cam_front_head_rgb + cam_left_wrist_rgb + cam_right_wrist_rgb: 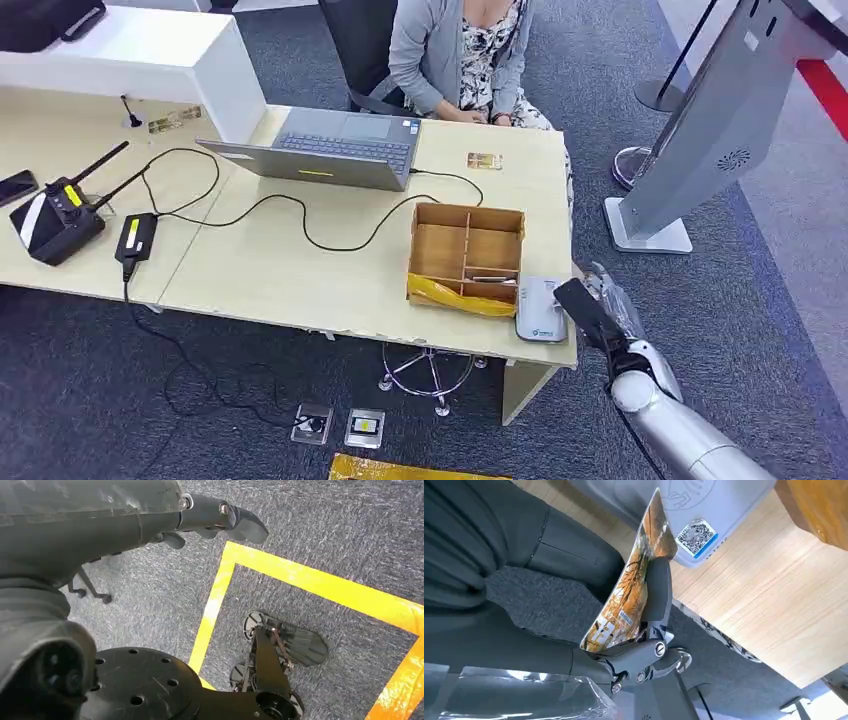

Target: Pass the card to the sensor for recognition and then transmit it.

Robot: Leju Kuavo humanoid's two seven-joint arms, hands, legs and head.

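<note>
My right hand (612,312) hovers just off the desk's right front corner and pinches a card (583,308), whose edge reaches toward the white card sensor (541,312) lying flat on that corner. Up close, the card (631,592) shows an orange tree picture, held between the thumb and a dark finger (658,592), its tip over the rim of the sensor (719,500) with a QR sticker. My left hand (150,515) hangs over the carpet with fingers loosely extended and nothing in them.
A wooden divided box (467,250) with a yellow bag stands beside the sensor. Another card (484,160) lies near a seated person (460,50). A laptop (335,148), cables and radios (60,215) cover the desk's left. A grey kiosk (700,130) stands to the right.
</note>
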